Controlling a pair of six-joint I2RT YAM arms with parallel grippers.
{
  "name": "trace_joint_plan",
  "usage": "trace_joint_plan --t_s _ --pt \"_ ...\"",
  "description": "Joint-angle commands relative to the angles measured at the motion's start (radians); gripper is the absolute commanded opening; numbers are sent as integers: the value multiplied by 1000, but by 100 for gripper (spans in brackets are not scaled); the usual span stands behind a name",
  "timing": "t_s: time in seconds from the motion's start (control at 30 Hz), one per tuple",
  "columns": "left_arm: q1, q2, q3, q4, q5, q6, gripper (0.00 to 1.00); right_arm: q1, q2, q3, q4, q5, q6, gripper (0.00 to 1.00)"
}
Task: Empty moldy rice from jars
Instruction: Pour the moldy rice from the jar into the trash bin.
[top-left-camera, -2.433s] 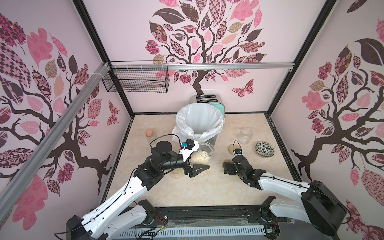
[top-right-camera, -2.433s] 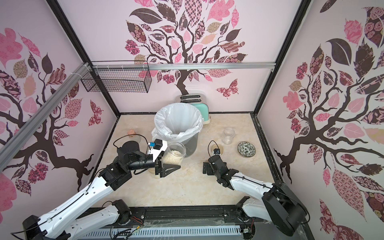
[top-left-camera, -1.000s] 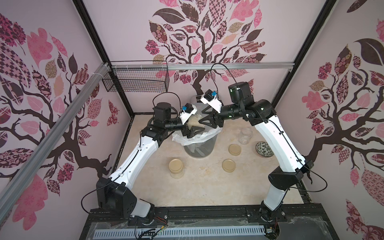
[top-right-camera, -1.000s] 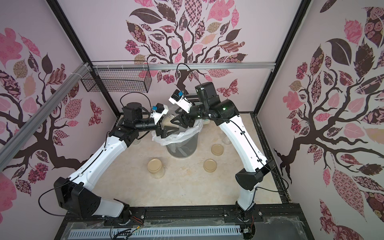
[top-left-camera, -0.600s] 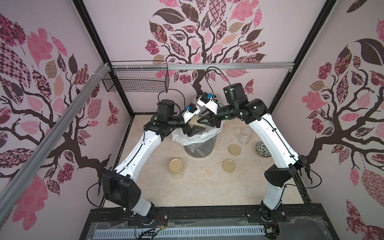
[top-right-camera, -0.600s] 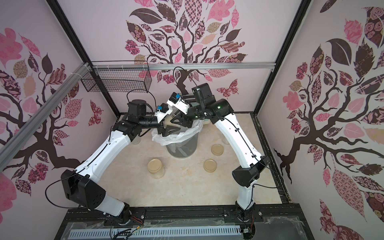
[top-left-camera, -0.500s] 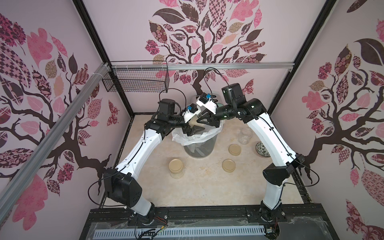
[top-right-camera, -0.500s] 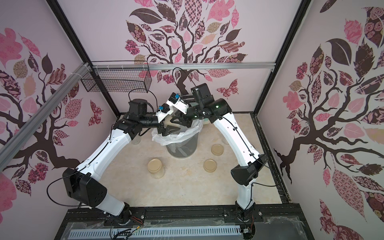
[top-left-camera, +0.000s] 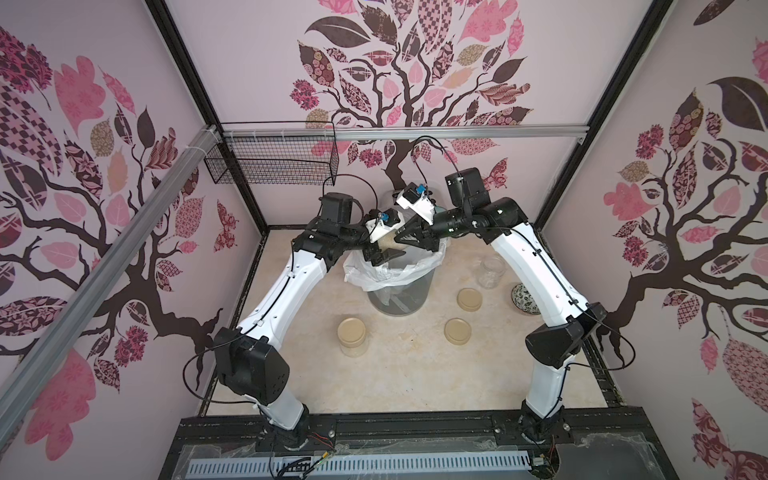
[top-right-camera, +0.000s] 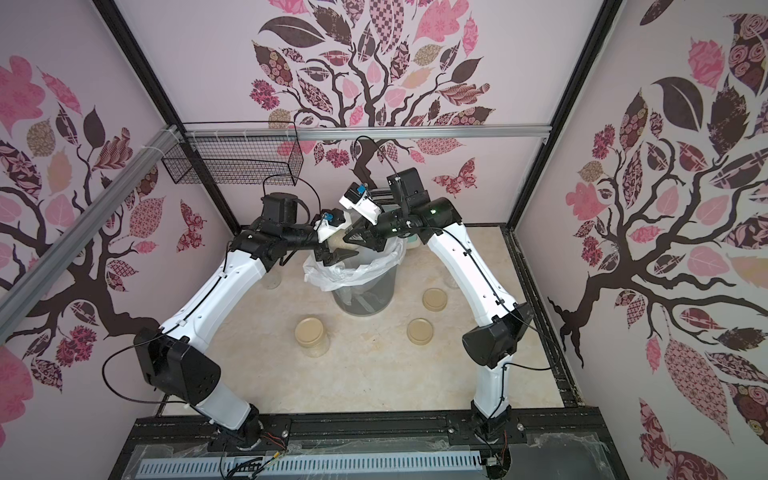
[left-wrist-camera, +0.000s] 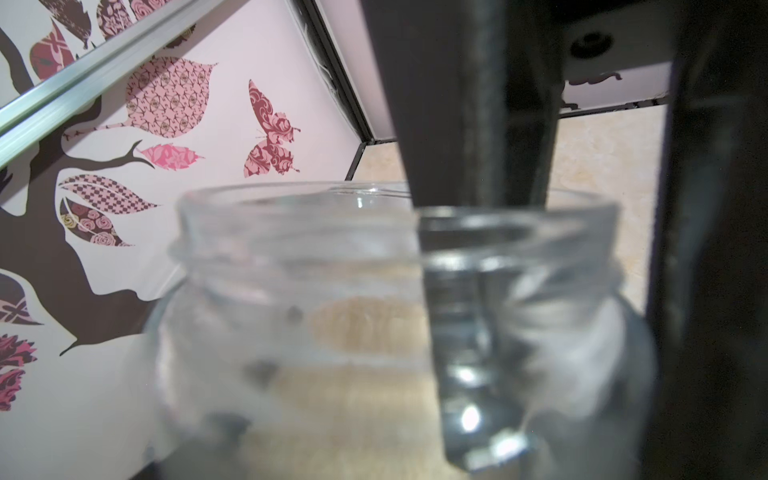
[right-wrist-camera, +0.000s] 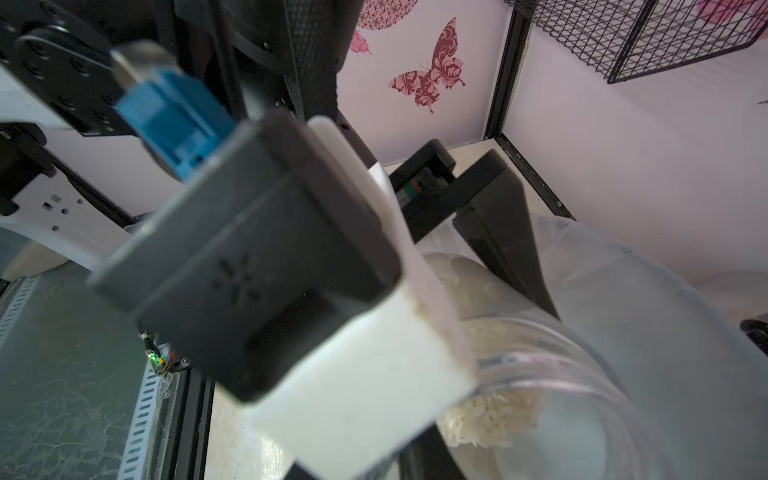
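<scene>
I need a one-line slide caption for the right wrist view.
Open jar of moldy rice held above the bin bag, behind the left arm's camera.

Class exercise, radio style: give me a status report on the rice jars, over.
Left hand clamped on open jar, rice inside, above the lined bin. Right hand closed at its mouth. Lidded jar waiting on the table. Nothing else in the way.
</scene>
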Motion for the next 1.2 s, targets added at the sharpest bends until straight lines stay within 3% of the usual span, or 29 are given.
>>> trace_joint_plan --t_s 0.0,0.13,0.43,0.6,0.9,1.17 --pt "-2 -22 30 100 -3 -16 92 -12 -21 -69 158 -37 80 0" --pt "-3 -19 20 107 -29 -5 98 -23 -25 -108 221 -84 117 0" --pt "-2 -37 12 139 -124 68 98 -33 -28 -119 268 -59 148 0" --pt "-3 -73 -21 139 -160 20 98 -55 -65 -172 401 -41 221 0" --pt "8 -235 -178 387 -249 -417 98 -101 -126 -307 682 -25 385 0" --pt "26 -263 -176 616 -364 -1216 98 -101 -200 -457 882 -22 468 0"
